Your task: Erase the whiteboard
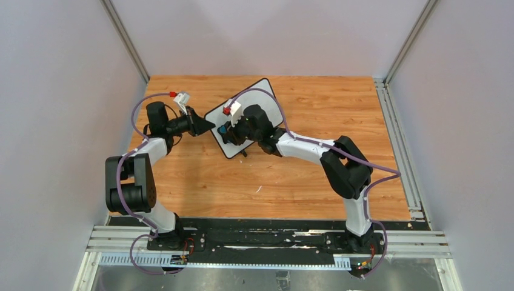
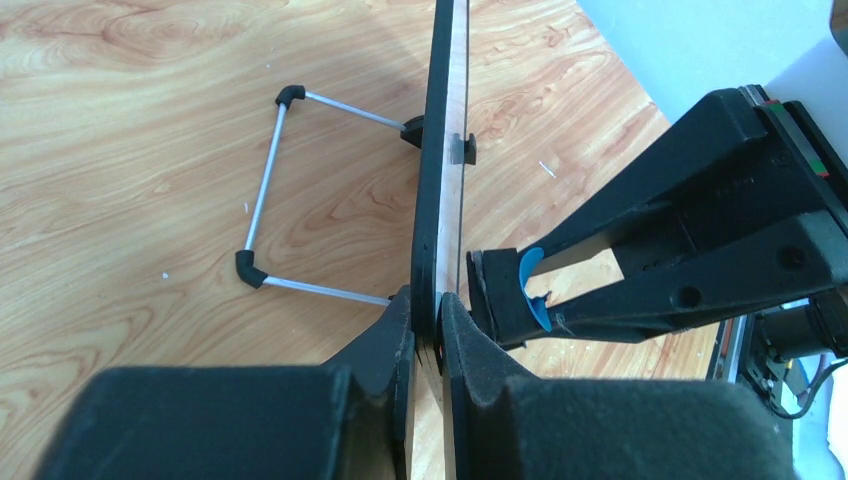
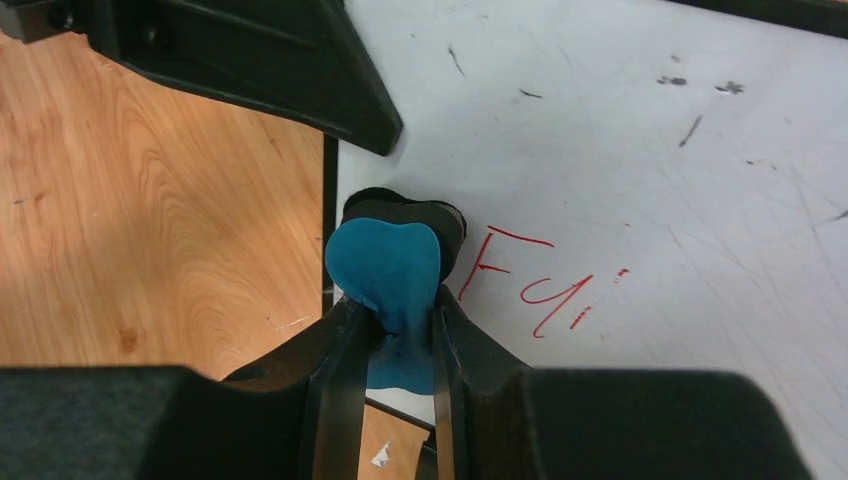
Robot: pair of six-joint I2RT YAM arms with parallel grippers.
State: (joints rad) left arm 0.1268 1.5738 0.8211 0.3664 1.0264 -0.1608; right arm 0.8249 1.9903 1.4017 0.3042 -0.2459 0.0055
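Wood-grain tabletop (image 1: 315, 182) walled by pale grey panels (image 1: 60, 121) holds the whiteboard (image 1: 265, 102), which stands tilted on a wire stand (image 2: 262, 200) near the middle of the far half, between the two arms. The left gripper (image 2: 428, 320) is clamped on the board's black-framed edge, one finger on each face. The right gripper (image 3: 390, 322) is closed on a blue eraser (image 3: 385, 262) whose black pad (image 3: 400, 208) sits against the white face close to that framed edge, just beside red handwriting (image 3: 525, 280), with scattered dark smudges (image 3: 690, 128) elsewhere on the board.
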